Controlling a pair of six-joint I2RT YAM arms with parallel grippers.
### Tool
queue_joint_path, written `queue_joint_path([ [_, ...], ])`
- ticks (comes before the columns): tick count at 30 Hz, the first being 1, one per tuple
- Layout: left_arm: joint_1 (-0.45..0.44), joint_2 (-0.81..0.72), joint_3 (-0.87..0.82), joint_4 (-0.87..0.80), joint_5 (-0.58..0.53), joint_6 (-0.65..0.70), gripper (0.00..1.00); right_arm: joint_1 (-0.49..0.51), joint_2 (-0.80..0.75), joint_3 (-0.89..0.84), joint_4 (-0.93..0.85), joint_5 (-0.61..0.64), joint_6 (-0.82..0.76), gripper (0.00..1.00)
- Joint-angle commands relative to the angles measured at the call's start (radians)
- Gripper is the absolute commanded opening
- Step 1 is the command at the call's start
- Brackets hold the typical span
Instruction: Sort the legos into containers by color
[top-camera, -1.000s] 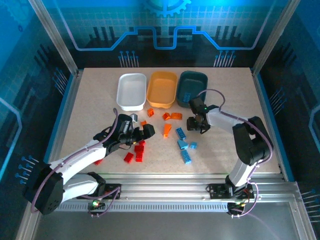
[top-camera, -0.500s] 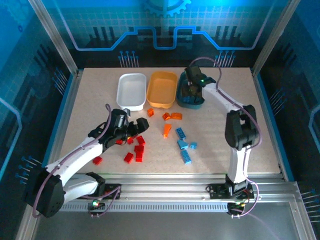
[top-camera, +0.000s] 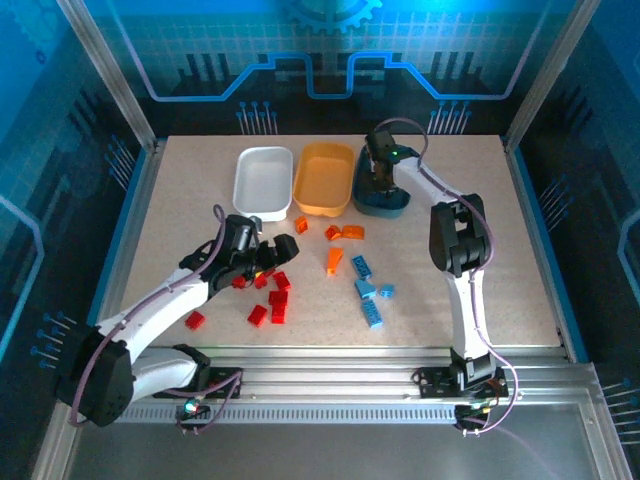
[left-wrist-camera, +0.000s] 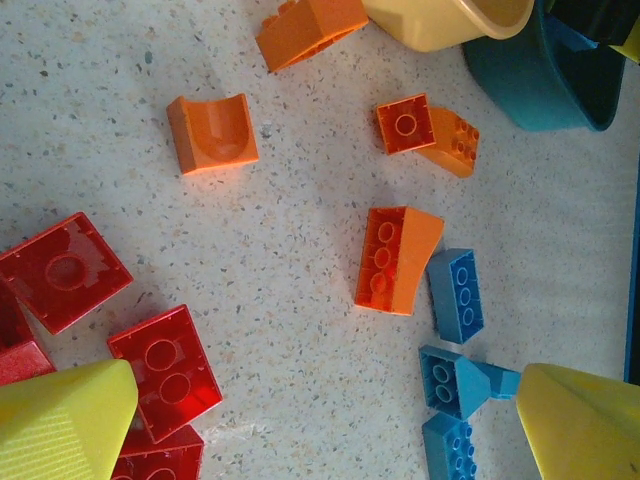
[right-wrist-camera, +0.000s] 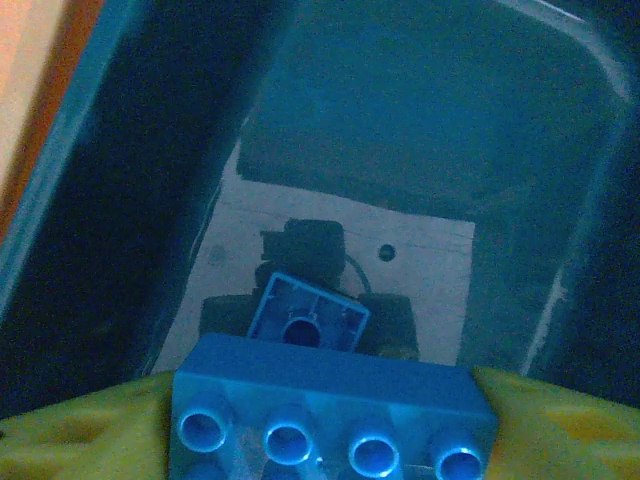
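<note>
Noting left gripper (top-camera: 277, 254) spread wide above red legos (left-wrist-camera: 165, 370) on speckled table (top-camera: 190, 190), holding nothing. We see right gripper (top-camera: 378, 180) pinching blue brick (right-wrist-camera: 330, 395) — long axis crosswise between fingers, studs toward camera — straight over teal tub (right-wrist-camera: 560, 150) floor. Loose blue brick (right-wrist-camera: 308, 312) lies below; we judge ample room for drop

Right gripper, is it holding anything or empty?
Holding: the right gripper clamps a light blue brick between its yellow fingers, over the dark teal tub.
</note>
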Motion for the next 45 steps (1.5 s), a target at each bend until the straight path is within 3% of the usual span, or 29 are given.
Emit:
queue_joint_path([
  [1,0.010,0.008,0.031,-0.009,0.022,0.026,0.99,0.000,0.014,0.034,-0.029,-0.052,-0.018,0.77],
  [7,0.009,-0.002,0.029,-0.014,0.025,0.022,0.99,0.005,0.014,0.034,-0.037,-0.056,-0.023,0.77],
  [20,0.009,-0.025,0.002,0.016,0.042,0.003,0.99,0.019,-0.146,-0.253,0.061,-0.092,-0.058,0.77],
  [29,0.010,-0.032,0.019,0.010,0.042,0.015,0.99,0.019,-0.178,-0.128,0.020,-0.081,-0.085,0.77],
  [34,0.010,-0.060,0.049,-0.028,0.029,0.033,0.99,0.044,-0.272,-0.125,-0.015,-0.037,-0.062,0.77],
  [37,0.010,-0.102,0.043,-0.037,0.025,0.038,0.99,0.076,-0.407,-0.245,0.012,0.031,-0.032,0.78],
  [40,0.009,-0.166,0.011,-0.029,0.015,0.036,0.99,0.115,-0.582,-0.446,0.097,0.135,0.010,1.00],
  [43,0.008,-0.235,-0.040,-0.010,0.002,0.025,0.99,0.069,-0.747,-0.670,0.245,0.048,0.109,1.00],
  [45,0.009,-0.273,-0.073,0.008,-0.006,0.012,0.99,0.017,-0.804,-0.758,0.301,-0.075,0.098,1.00],
])
